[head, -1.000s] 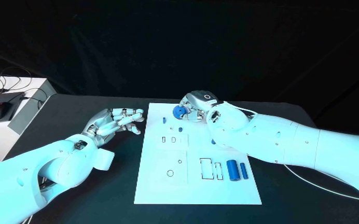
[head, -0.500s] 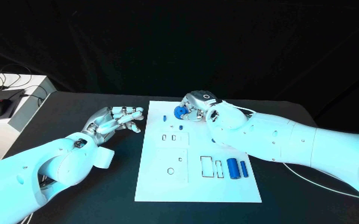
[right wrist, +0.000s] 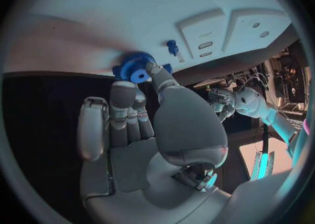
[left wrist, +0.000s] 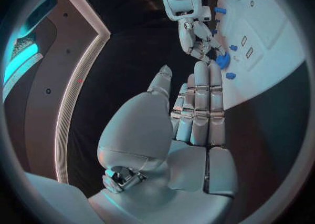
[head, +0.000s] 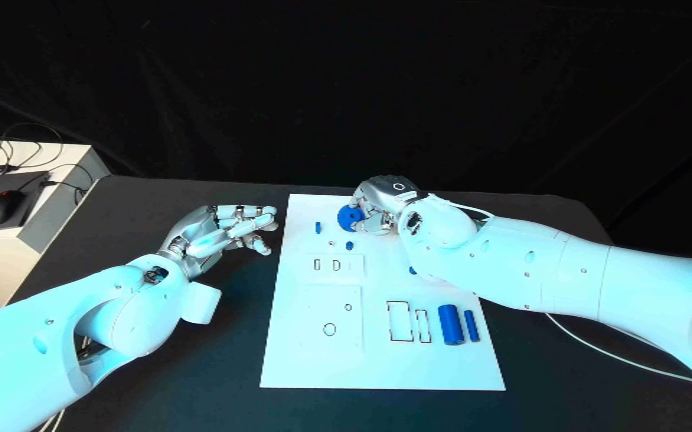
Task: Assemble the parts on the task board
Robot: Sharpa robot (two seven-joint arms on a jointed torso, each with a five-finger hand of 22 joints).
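The white task board (head: 310, 352) lies in the middle of the black table. At its far edge my right hand (head: 384, 200) pinches a blue gear (head: 348, 216) between thumb and fingers, low over the board. The right wrist view shows the gear (right wrist: 134, 68) at the fingertips (right wrist: 151, 69), just at the board's edge (right wrist: 131, 13). My left hand (head: 224, 232) hovers left of the board, fingers straight and holding nothing. In the left wrist view that left hand (left wrist: 197, 119) points toward the right hand (left wrist: 196, 32) and the gear (left wrist: 223, 60).
Two blue cylinders (head: 449, 326) (head: 470, 326) lie side by side on the board's near right. Small blue pegs (head: 317, 226) (head: 349, 246) stand near the gear, another (head: 411, 273) by my right forearm. Rectangular slots (head: 397, 320) and holes mark the board. A white box (head: 43, 202) sits far left.
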